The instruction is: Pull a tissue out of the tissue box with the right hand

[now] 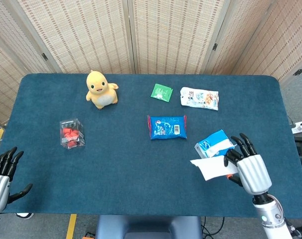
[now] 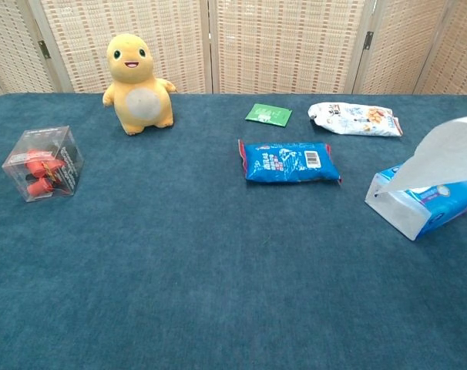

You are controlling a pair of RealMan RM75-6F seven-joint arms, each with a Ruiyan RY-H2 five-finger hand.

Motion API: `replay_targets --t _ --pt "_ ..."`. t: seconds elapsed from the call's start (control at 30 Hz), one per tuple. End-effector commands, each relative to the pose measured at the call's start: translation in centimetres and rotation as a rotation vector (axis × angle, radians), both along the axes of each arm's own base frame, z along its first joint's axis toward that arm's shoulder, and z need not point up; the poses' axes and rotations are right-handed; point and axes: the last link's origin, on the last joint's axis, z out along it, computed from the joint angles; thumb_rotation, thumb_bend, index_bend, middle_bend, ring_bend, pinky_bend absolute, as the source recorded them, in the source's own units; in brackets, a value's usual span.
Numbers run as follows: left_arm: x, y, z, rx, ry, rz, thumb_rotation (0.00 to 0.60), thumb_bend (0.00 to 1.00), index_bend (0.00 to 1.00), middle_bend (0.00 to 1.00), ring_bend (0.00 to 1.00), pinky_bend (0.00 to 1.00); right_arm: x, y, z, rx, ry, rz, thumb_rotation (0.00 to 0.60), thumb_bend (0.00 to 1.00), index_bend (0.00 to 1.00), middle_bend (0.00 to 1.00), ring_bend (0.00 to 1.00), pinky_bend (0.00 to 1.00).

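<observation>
Tissue (image 1: pixel 211 168) pinched in right hand (image 1: pixel 250 169), pulled free of tissue box (image 1: pixel 215 143); left hand (image 1: pixel 1 174) empty, fingers apart, edge-cropped.

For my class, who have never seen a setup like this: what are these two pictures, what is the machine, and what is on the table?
A two-armed robot with humanlike hands sits at a blue table. One picture looks down from its head, the other forward from its chest. The right hand holds a white tissue drawn up from the blue tissue box. The left hand waits open at the table's edge. Also there: a yellow plush toy, a clear box of red pieces, a blue packet, a green sachet and a white snack bag.
</observation>
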Motion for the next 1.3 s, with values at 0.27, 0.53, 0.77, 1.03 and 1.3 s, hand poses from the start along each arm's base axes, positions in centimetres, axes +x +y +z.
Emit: replay_targets --t 0.27,0.53,0.77,1.03,1.3 --pt "0.1 -0.1 -0.2 -0.007 0.007 -0.003 0.600 0.25 0.00 0.00 0.00 0.14 -4.0 2.6 -2.6 0.135 0.107 -0.103 0.600 0.29 0.66 0.51 0.16 0.11" --pt "0.1 0.0 -0.4 -0.011 0.011 0.000 0.600 0.25 0.00 0.00 0.00 0.14 -5.6 2.5 -2.2 0.194 0.164 -0.206 0.600 0.26 0.20 0.12 0.00 0.02" --pt "0.0 0.0 -0.3 -0.009 0.010 -0.001 0.600 0.25 0.00 0.00 0.00 0.14 -5.7 2.6 -0.6 0.158 0.156 -0.223 0.600 0.24 0.01 0.00 0.00 0.00" --pt "0.0 0.0 -0.4 -0.013 0.011 -0.001 0.600 0.25 0.00 0.00 0.00 0.14 -5.6 2.6 1.3 0.042 0.143 -0.221 0.600 0.24 0.00 0.00 0.00 0.00" --pt "0.1 0.0 -0.6 -0.016 0.015 -0.005 0.600 0.25 0.00 0.00 0.00 0.14 -6.5 2.3 1.5 0.088 0.177 -0.295 0.600 0.14 0.00 0.00 0.00 0.00"
